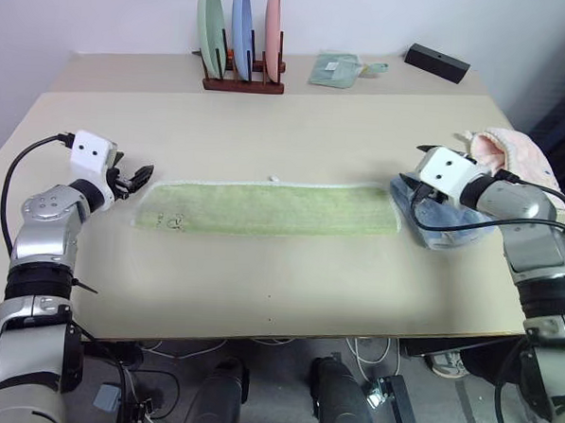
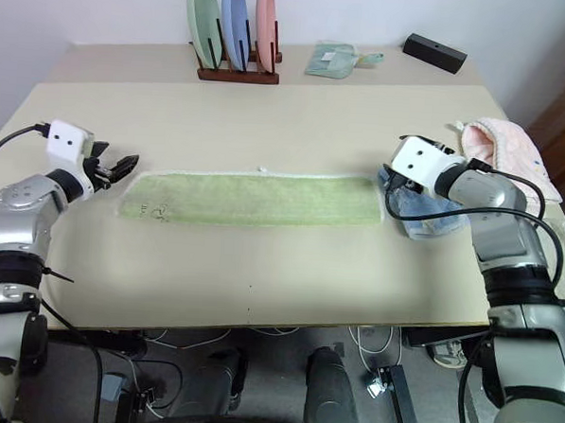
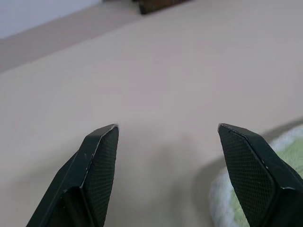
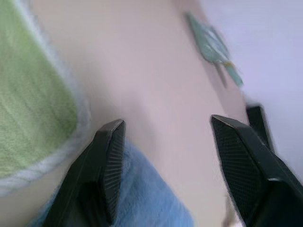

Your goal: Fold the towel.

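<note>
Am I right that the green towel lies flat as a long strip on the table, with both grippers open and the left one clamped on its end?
Not quite. The left gripper holds nothing: the left wrist view shows its fingers spread over bare table, beside the green towel. The rest stands: the strip lies flat and the right gripper is open too.

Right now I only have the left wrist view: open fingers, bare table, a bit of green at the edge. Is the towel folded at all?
Observer: The towel lies as a long flat strip across the table, not yet folded short.
Operator: Where is the right gripper?
Observer: The right gripper is open, empty, just past the towel's far end, over a blue towel.
Operator: Anything else near that end?
Observer: A pink towel lies behind the blue one at the table's edge.
</note>
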You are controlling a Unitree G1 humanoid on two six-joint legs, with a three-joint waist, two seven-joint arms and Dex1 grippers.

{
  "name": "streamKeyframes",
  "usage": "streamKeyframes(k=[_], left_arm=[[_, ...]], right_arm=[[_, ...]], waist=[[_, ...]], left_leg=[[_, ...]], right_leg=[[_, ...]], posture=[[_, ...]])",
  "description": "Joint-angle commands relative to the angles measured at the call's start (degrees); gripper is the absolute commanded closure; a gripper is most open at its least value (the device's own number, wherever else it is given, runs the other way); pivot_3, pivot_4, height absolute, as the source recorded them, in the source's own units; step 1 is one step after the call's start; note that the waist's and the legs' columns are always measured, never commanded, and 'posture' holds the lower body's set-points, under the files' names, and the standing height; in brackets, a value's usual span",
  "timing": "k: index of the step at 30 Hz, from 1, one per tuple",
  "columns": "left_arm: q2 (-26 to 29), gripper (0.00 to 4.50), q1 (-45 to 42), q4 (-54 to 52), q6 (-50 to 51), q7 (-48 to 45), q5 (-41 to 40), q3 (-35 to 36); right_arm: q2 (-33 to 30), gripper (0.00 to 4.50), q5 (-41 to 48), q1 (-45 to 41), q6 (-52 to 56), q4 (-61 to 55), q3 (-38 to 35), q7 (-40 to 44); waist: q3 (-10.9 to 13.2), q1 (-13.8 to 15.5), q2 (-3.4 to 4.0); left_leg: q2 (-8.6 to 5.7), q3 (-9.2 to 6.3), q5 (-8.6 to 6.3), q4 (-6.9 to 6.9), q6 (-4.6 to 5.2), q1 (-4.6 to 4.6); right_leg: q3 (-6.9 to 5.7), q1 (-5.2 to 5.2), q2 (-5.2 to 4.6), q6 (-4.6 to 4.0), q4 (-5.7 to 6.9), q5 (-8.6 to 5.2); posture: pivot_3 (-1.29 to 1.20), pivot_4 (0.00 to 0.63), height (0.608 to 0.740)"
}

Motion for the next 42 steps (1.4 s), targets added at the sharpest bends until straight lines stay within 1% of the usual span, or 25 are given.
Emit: streamKeyframes(k=[1,4,7,9,11,13,18,22,26,31,33,34,38,39,41,42], left_arm=[[1.05,1.03,4.55,-8.67,2.58,-2.35,-3.04,2.39],[1.13,1.03,6.65,-12.44,4.47,-2.01,-4.36,3.64],[1.17,1.03,8.31,-18.96,4.13,-3.63,-3.64,1.25],[-0.57,1.03,8.81,-25.7,6.52,-4.68,-5.28,-1.17],[-2.81,1.03,9.39,-32.84,9.65,-6.01,-8.26,-3.54],[-4.59,1.03,10.41,-39.65,11.92,-7.67,-9.51,-7.72],[-7.88,1.03,11.12,-48.16,16.17,-10.47,-11.52,-15.99],[-7.48,1.03,12.52,-51.18,17.92,-12.72,-11.5,-19.74],[-6.46,1.03,14.18,-52.1,16.73,-13.72,-9.6,-22.04],[-6.51,1.03,14.92,-51.6,16.29,-12.98,-8.77,-21.9],[-6.3,1.03,15.41,-51.57,16.12,-12.71,-8.32,-21.79],[-6.2,1.03,15.62,-51.61,16.04,-12.66,-8.14,-21.73],[-5.7,1.03,17.04,-51.96,15.73,-12.29,-7.66,-21.08],[-5.66,1.03,17.41,-52.01,15.53,-12.21,-7.52,-21.0],[-5.8,1.03,17.96,-51.93,15.16,-11.98,-7.16,-21.09],[-5.9,1.03,18.11,-51.86,15.01,-11.91,-6.98,-21.19]], right_arm=[[1.51,0.01,15.67,9.3,19.99,-20.54,-9.58,2.56],[6.59,0.01,27.74,18.41,34.47,-33.53,-15.84,-0.8],[15.57,0.01,39.18,25.72,46.02,-42.33,-20.25,-8.11],[21.15,0.01,43.58,28.47,51.22,-45.41,-21.29,-13.84],[25.07,0.01,45.84,29.21,54.51,-46.1,-22.17,-18.83],[29.13,0.01,47.34,28.74,56.68,-44.78,-23.57,-24.36],[36.73,0.01,47.79,24.19,59.36,-38.71,-27.15,-37.11],[40.2,0.01,49.35,19.29,59.62,-33.85,-30.44,-43.33],[42.0,0.01,51.53,14.51,59.33,-28.52,-32.91,-47.62],[43.05,0.01,51.81,9.45,57.04,-22.5,-32.66,-50.74],[43.19,0.53,51.72,8.19,55.97,-20.79,-32.37,-51.59],[43.16,0.86,51.9,7.9,55.65,-20.37,-32.28,-51.95],[42.69,2.88,53.02,7.58,55.4,-20.64,-31.8,-52.84],[42.53,3.49,53.45,7.6,55.53,-20.94,-31.92,-53.13],[42.07,4.42,54.46,7.62,56.03,-22.18,-31.91,-53.65],[41.69,4.47,54.85,7.66,56.22,-22.77,-31.69,-53.84]], waist=[[-0.01,0.03,0.0],[-0.04,0.03,-0.04],[-0.05,0.21,-0.05],[-0.05,0.32,-0.05],[-0.06,0.73,-0.04],[-0.08,1.19,-0.04],[-0.13,1.24,0.05],[-0.15,1.09,0.08],[-0.19,1.18,0.14],[-0.19,1.07,0.14],[-0.19,1.04,0.14],[-0.19,1.02,0.14],[-0.18,0.64,0.16],[-0.16,0.42,0.19],[-0.17,0.13,0.19],[-0.17,0.13,0.19]], left_leg=[[0.0,-0.03,-0.01,0.0,0.01,0.0],[0.01,-0.04,-0.01,0.05,0.02,0.02],[0.02,-0.11,-0.01,0.08,0.02,0.07],[0.01,-0.09,-0.01,0.08,0.02,0.11],[0.0,-0.09,-0.01,0.1,0.02,0.11],[-0.01,-0.07,-0.01,0.13,0.01,0.11],[0.02,-0.06,-0.01,0.03,0.01,0.19],[0.03,-0.05,-0.01,0.02,0.02,0.2],[0.03,-0.04,-0.01,0.01,0.02,0.27],[0.03,-0.04,-0.01,-0.03,0.03,0.53],[0.03,-0.04,-0.03,-0.14,0.06,0.85],[0.04,-0.04,-0.04,-0.14,0.07,0.89],[0.04,-0.04,-0.05,-0.14,0.1,0.88],[0.04,-0.04,-0.05,-0.14,0.1,0.87],[0.04,-0.04,-0.05,-0.15,0.1,0.86],[0.05,-0.05,-0.05,-0.15,0.1,0.86]], right_leg=[[0.0,0.01,0.0,0.0,0.0,0.0],[0.0,0.01,0.01,-0.01,0.07,0.01],[-0.02,0.08,0.03,-0.05,0.12,0.03],[-0.01,0.17,0.02,-0.05,0.09,0.03],[-0.01,0.19,0.02,-0.06,0.07,0.03],[0.01,0.21,0.01,-0.06,0.04,0.04],[0.01,0.19,0.06,-0.08,0.06,0.04],[0.01,0.19,0.06,-0.09,0.05,0.03],[0.01,0.28,0.06,-0.09,0.03,0.02],[0.01,0.57,0.06,-0.09,-0.07,0.02],[0.0,0.85,0.06,-0.1,-0.13,0.0],[0.0,0.89,0.06,-0.1,-0.13,-0.02],[0.0,0.88,0.06,-0.08,-0.12,-0.03],[0.0,0.87,0.07,-0.08,-0.12,-0.03],[0.0,0.86,0.06,-0.08,-0.11,-0.03],[0.0,0.87,0.07,-0.07,-0.11,-0.04]], posture=[[0.0,0.15,0.74],[0.0,0.15,0.74],[0.0,0.15,0.74],[0.0,0.15,0.74],[0.0,0.15,0.74],[0.0,0.15,0.74],[0.0,0.15,0.74],[0.0,0.15,0.74],[0.0,0.15,0.74],[0.0,0.15,0.74],[0.0,0.15,0.74],[0.0,0.15,0.74],[0.0,0.15,0.74],[0.0,0.15,0.74],[0.0,0.15,0.74],[0.0,0.15,0.74]])
